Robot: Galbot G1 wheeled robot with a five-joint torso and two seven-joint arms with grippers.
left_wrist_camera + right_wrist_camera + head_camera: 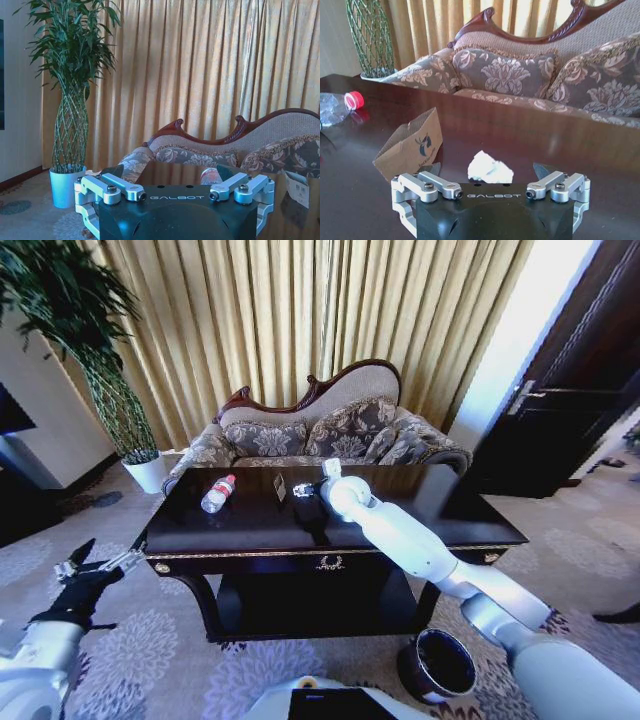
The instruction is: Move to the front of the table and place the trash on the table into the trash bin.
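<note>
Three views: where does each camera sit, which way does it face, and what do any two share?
Head: high, looking down at the table, bottle and bin; both arms show, left tool beside the table, above its top.
Left wrist: behind that open tool, facing plant, curtain, sofa.
Right wrist: behind the right tool, open around a paper wad, facing the sofa.
Shared: both wrist views see the sofa.

On the table (pixel 250 530) the bottle (pixel 217 494) lies toward the left; right of it stands a small folded card (pixel 280 488), then a paper wad (pixel 303 490) — just before the right end effector (pixel 318 490). The sofa (pixel 330 435) stands behind the table, the plant pot (pixel 148 472) at its back left — the trash bin (pixel 438 665) on the floor, front right.
</note>
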